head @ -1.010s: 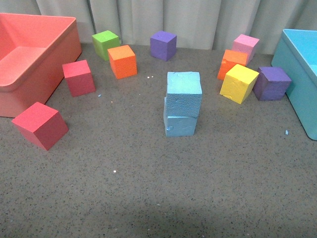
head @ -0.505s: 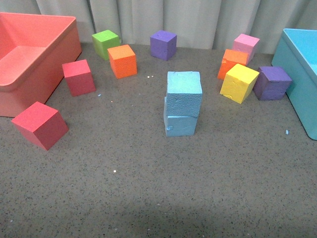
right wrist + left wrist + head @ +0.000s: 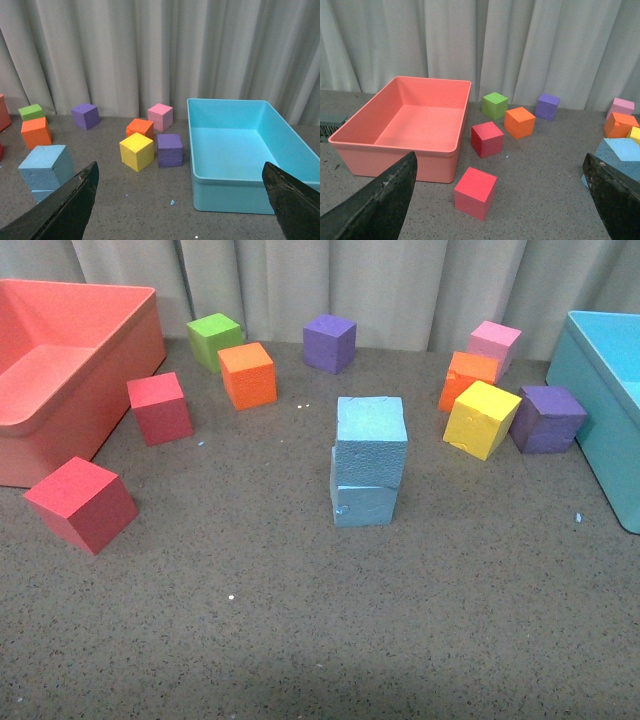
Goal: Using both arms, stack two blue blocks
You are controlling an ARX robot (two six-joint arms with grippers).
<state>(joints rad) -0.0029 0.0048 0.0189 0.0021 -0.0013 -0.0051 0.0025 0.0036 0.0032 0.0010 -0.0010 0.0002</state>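
Observation:
The two sky-blue foam blocks stand stacked in the middle of the table. The upper block [image 3: 371,438] sits on the lower block [image 3: 364,504], turned slightly and overhanging a little to the right. The stack also shows in the left wrist view [image 3: 620,155] and the right wrist view [image 3: 46,167]. No arm shows in the front view. My left gripper [image 3: 502,210] is open and empty, far from the stack. My right gripper [image 3: 182,210] is open and empty, in front of the turquoise bin.
A salmon bin [image 3: 60,390] stands at the left and a turquoise bin [image 3: 600,390] at the right. Red [image 3: 82,504], red [image 3: 160,408], orange [image 3: 248,375], green [image 3: 214,340], purple [image 3: 330,343], pink, orange, yellow [image 3: 482,418] and purple [image 3: 546,418] cubes lie around.
The whole scene has shifted slightly down in the front view, as if the camera moved. The blue stack stays as it was.

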